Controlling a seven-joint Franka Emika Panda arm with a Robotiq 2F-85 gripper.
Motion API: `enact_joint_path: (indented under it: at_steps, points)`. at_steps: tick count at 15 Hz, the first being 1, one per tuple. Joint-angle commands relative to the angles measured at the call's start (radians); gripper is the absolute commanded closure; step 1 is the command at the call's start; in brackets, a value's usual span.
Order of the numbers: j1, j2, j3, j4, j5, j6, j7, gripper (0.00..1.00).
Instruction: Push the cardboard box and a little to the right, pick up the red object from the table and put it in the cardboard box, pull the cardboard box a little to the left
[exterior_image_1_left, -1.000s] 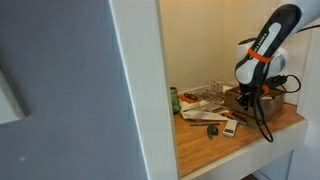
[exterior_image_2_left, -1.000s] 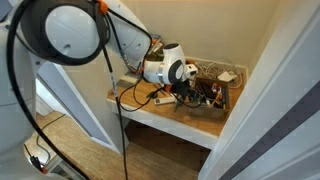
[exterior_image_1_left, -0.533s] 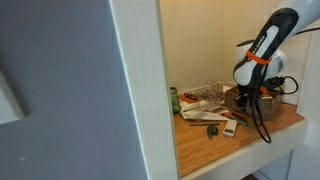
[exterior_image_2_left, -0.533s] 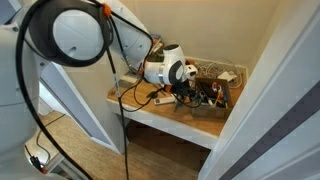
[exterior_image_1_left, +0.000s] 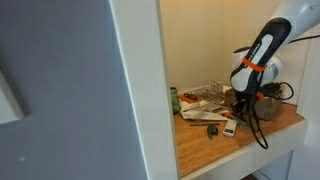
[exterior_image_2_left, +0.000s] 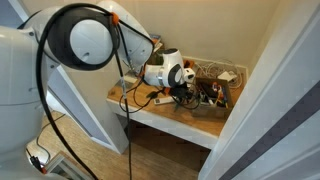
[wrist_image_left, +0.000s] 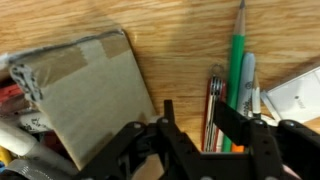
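In the wrist view my gripper (wrist_image_left: 200, 125) is open, with its two black fingers just above the wooden table (wrist_image_left: 180, 50). A thin red object (wrist_image_left: 214, 108) lies flat between the fingers, close to the right one. The cardboard box (wrist_image_left: 90, 95), brown with taped edges, lies just left of the fingers. In both exterior views the gripper (exterior_image_1_left: 241, 106) (exterior_image_2_left: 188, 95) points down at the table beside the box (exterior_image_1_left: 266, 100) (exterior_image_2_left: 221, 97). The fingers hold nothing.
A green pencil (wrist_image_left: 238, 65) and a white object (wrist_image_left: 295, 95) lie right of the red object. Scattered papers (exterior_image_1_left: 205, 98), a green can (exterior_image_1_left: 174, 100) and a small dark object (exterior_image_1_left: 213, 130) lie on the table. White alcove walls close in on the sides.
The arm has shifted a little toward the papers and dropped lower, bringing the gripper nearer the table beside the box. The box and clutter have not moved.
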Motion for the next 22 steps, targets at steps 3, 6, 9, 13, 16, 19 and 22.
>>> enact_joint_path:
  at_steps: [3, 6, 9, 13, 16, 19, 22]
  points:
    - [-0.015, 0.038, 0.021, 0.050, 0.028, -0.011, -0.004, 0.51]
    - [-0.025, 0.033, 0.034, 0.050, 0.038, -0.015, -0.016, 0.50]
    - [-0.042, 0.028, 0.057, 0.048, 0.057, -0.021, -0.035, 0.44]
    - [-0.053, 0.020, 0.069, 0.045, 0.076, -0.030, -0.033, 0.43]
    - [-0.058, 0.023, 0.067, 0.051, 0.085, -0.030, -0.033, 0.45]
    - [-0.057, 0.030, 0.057, 0.058, 0.075, -0.019, -0.034, 0.44]
    - [-0.042, 0.040, 0.029, 0.064, 0.049, 0.003, -0.023, 0.40]
